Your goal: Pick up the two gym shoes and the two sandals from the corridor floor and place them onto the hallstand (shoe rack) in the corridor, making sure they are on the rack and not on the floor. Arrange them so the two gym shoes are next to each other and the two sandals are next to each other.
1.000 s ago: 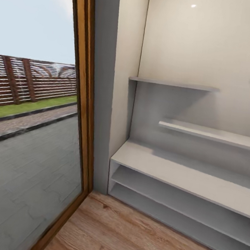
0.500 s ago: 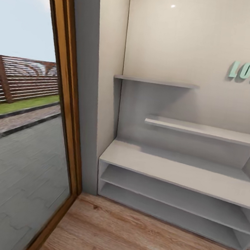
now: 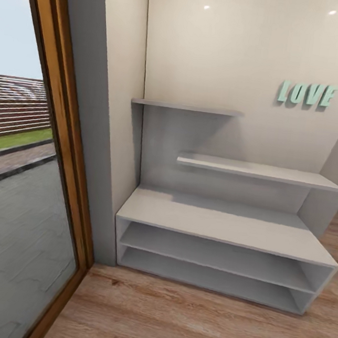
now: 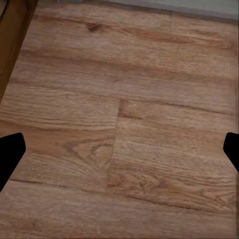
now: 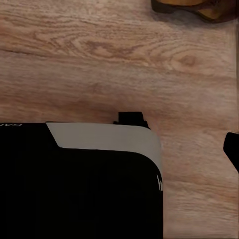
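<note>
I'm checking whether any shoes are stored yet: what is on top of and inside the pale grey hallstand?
The pale grey-white hallstand carries nothing on its bench top, stepped upper shelves or the visible parts of its two open rows. The rows' back corners are shadowed.

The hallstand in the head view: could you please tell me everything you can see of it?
The hallstand is a pale grey-white, matte-looking unit standing upright on the wood floor, in the corner beside a glazed door, its back to the wall. It has a low bench top over two open shelf rows, and two stepped upper shelves above. Teal LOVE letters sit on the wall over it. All its shelves are bare.
</note>
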{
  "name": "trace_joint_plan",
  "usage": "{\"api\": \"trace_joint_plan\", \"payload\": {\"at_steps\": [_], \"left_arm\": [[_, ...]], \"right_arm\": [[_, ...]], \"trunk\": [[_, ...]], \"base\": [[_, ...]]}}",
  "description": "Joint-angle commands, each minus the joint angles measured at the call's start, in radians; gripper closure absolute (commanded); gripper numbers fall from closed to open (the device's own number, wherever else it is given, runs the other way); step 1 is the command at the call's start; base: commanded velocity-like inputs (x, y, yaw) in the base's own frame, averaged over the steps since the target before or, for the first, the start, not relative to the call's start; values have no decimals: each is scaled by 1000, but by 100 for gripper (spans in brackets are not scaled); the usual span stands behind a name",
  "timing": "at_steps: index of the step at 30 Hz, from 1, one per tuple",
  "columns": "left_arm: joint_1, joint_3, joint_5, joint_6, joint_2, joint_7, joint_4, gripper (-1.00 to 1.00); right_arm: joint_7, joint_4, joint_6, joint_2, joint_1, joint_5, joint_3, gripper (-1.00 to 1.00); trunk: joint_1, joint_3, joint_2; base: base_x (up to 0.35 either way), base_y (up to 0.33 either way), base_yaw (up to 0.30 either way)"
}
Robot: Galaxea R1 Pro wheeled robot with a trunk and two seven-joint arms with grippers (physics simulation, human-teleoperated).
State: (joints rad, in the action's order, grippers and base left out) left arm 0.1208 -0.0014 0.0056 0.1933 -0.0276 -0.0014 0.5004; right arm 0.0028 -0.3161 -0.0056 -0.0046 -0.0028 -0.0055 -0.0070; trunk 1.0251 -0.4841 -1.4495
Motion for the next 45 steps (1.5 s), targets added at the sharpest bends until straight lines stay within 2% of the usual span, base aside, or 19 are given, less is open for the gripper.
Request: {"api": "trace_joint_plan", "payload": {"at_steps": [1,39,45], "left_arm": [[0,0,1,3,0,0,0,-100],[0,0,1,4,0,0,0,-100],[0,0,1,3,0,0,0,-100]], "right_arm": [[0,0,-1,0,0,-1,-1,-100],[0,-1,-1,0,0,-1,-1,-100],[0,-1,-1,0,0,-1,-1,-100]], "trunk": [[0,-1,0],[0,-1,0],[0,-1,0]], "base": [[0,0,-256],[0,0,-256],[0,117,-255]]}}
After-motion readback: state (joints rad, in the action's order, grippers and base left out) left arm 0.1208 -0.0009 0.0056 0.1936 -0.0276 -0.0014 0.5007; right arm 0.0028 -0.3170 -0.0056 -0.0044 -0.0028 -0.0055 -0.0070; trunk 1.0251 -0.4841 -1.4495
